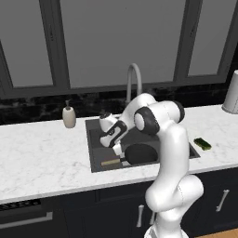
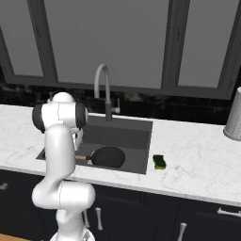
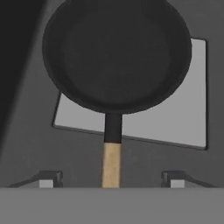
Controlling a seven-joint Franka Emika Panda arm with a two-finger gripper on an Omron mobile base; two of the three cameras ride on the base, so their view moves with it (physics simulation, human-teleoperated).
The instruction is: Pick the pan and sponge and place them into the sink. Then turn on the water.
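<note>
The black pan (image 3: 116,52) lies flat on the floor of the sink (image 1: 96,145), over the lighter drain plate (image 3: 177,118). Its wooden handle (image 3: 111,164) points toward my hand. My gripper (image 3: 111,179) hovers just above the handle end, open, with one fingertip (image 3: 50,178) far out on each side and nothing touching them. From the left base view the gripper (image 1: 117,149) hangs low inside the basin beside the pan (image 1: 139,153). The pan (image 2: 109,156) sits near the sink's (image 2: 127,136) front wall. The green sponge (image 1: 202,143) (image 2: 159,162) rests on the counter just right of the sink.
The gooseneck faucet (image 1: 134,79) (image 2: 102,84) rises behind the sink's back edge. A beige soap dispenser (image 1: 69,116) stands on the counter at the left. A grey ribbed canister (image 2: 234,120) sits at the far right. Windows run along the wall behind.
</note>
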